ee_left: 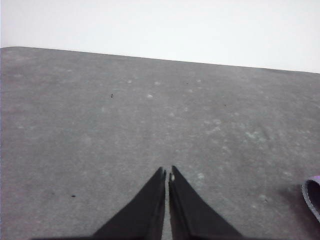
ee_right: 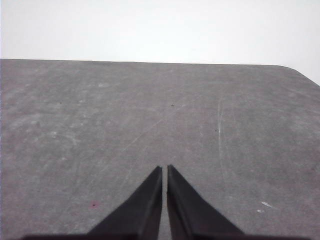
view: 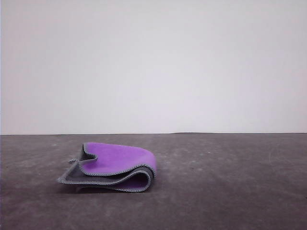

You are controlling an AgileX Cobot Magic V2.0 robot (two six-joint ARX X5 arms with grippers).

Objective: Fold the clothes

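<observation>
While both tools, left (ee_left: pixel 167 173) and right (ee_right: pixel 164 168), sit pressed together over bare table (view: pixel 230 182), we judge the cloth (view: pixel 115 165) folded; next, retreat.

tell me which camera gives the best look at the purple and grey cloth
The front view: the whole cloth lies folded over on the table, purple face up, with its grey stitched edge visible. The left wrist view catches a sliver of its edge at the frame border. The right wrist view looks over bare table.

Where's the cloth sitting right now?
In the front view the cloth lies folded on the dark table, left of centre; the left wrist view catches its edge beside the shut left gripper.
</observation>
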